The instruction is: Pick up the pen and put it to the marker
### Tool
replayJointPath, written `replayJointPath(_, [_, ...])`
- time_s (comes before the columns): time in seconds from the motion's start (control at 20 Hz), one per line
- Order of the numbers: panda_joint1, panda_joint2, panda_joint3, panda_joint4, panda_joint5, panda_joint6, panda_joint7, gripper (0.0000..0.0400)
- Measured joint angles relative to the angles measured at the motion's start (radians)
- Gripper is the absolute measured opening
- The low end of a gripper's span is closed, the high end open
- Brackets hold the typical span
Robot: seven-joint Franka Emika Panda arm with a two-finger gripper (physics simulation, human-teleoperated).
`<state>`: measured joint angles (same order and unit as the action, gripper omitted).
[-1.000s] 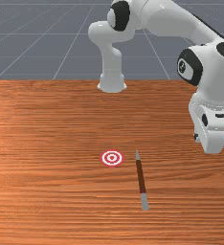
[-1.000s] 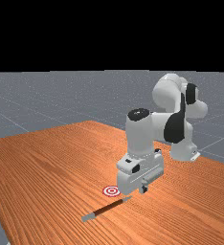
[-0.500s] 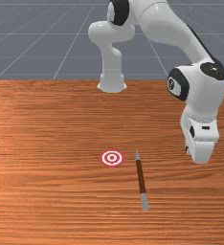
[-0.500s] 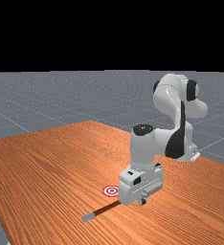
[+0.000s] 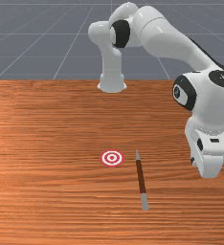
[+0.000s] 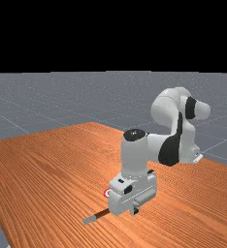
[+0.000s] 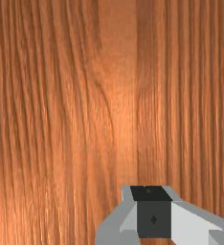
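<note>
From where I stand, the pen (image 5: 140,177) is a slim reddish-brown rod lying on the table (image 5: 51,191), with a tapering grey point and a blunt grey butt. In the front view it slants a little, point towards the arm's (image 5: 152,28) base, to the right of the marker (image 5: 112,158), a flat disc of red and white rings; the two are near each other but apart. The arm is smooth, glossy white, rounded at the joints, with black caps and bands. Its gripper (image 6: 135,211), blocky and white, hangs over the table, to the front view's right of the pen and apart from it. In the far view the hand hides the pen's point and part of the marker. I can't tell whether the gripper is released or clenched. The table is orange-brown, streaked with dark grain; in the wrist view some lines curve around a smoother, paler strip. Beyond lies a grey floor (image 6: 33,104) with thin pale lines, under a black background.
</note>
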<state>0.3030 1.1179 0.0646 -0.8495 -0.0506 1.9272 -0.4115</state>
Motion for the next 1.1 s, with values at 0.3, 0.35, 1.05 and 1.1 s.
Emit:
replayJointPath(0.3, [0.007, 0.094, -0.006, 0.151, -0.005, -0.058, -0.002, 0.0])
replayJointPath(0.35, [0.008, 0.116, -0.006, 0.171, -0.005, -0.057, -0.002, 0.0])
replayJointPath(1.05, [-0.012, 0.147, -0.003, 0.122, -0.019, 0.013, -0.087, 0.0])
replayJointPath(1.1, [-0.029, 0.111, -0.001, 0.057, -0.022, 0.043, -0.119, 0.0])
